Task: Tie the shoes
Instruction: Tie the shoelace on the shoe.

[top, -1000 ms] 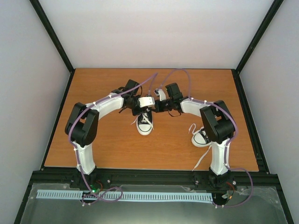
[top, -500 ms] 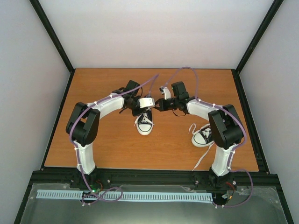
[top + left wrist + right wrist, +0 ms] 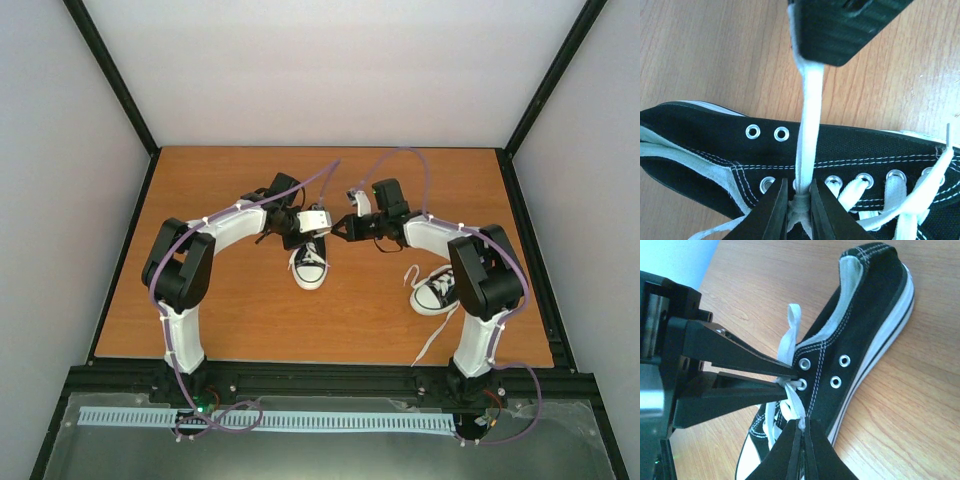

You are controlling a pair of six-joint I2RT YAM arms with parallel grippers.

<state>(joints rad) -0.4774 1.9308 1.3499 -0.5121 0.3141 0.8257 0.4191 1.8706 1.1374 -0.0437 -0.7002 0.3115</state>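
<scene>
One shoe (image 3: 311, 268) on table (image 3: 220, 190) centre, other shoe (image 3: 432, 292) right and nearer

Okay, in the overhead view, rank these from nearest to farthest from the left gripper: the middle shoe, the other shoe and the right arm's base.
1. middle shoe: right at the left gripper, which pinches its lace.
2. other shoe: off to the right, lying apart.
3. right arm's base: at the table's near edge, on the right.
</scene>
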